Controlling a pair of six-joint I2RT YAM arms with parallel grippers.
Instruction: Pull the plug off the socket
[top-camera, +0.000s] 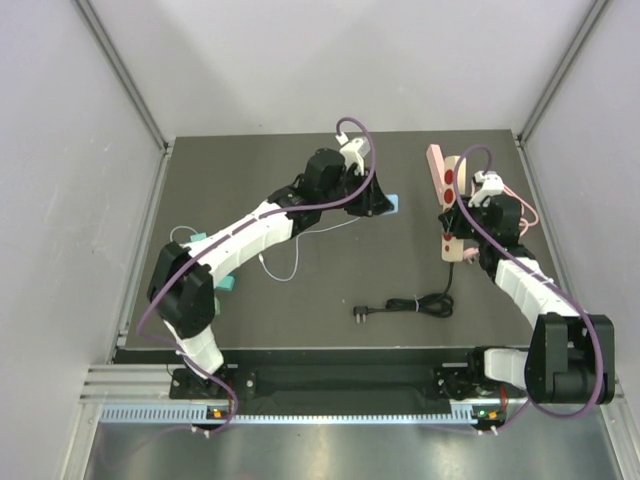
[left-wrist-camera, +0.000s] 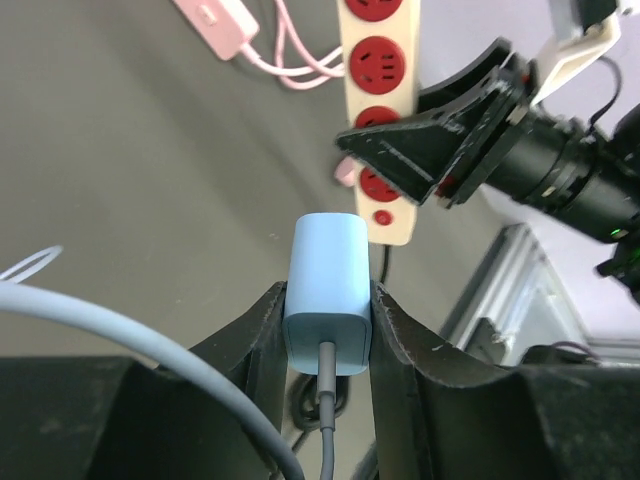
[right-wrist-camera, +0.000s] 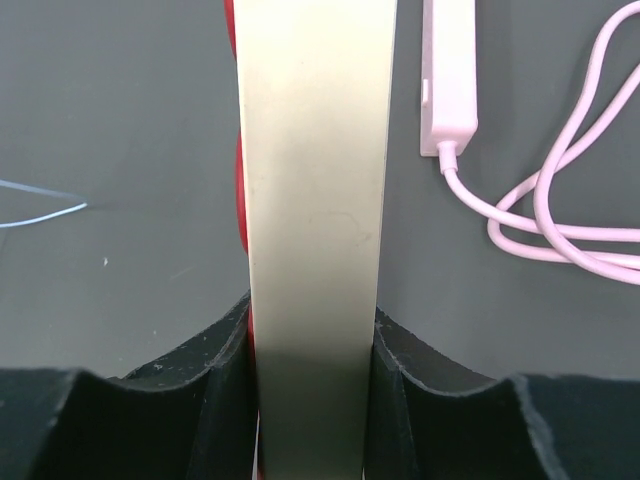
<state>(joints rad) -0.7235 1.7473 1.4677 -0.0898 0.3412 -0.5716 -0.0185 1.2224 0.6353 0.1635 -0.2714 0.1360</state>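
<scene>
Nearest to the left wrist camera is my left gripper (left-wrist-camera: 328, 300), closed on the blue plug (left-wrist-camera: 328, 265). Both fingers press the plug's two flat sides, and its grey cable (left-wrist-camera: 327, 400) runs back between them. I grip it on the body and not on the cable, so that a pull goes straight into the housing.

Beyond the plug, the power strip (left-wrist-camera: 378, 110) lies apart from it. In the top view the two are well separated, so I judge that the plug is already out of its socket. I cannot see the pins from here.

On the other side, my right gripper (right-wrist-camera: 312, 325) is closed tightly across the narrow width of the strip, near one end. I think this hold is there to anchor the strip, so that it does not follow the plug when the plug is pulled.

Beside the strip lie a pink box (right-wrist-camera: 447, 80) and its looping pink cord (right-wrist-camera: 560, 200). The box is close to the strip, and I cannot tell whether it touches it. A black cable (top-camera: 420, 303) lies coiled nearer the bases.
</scene>
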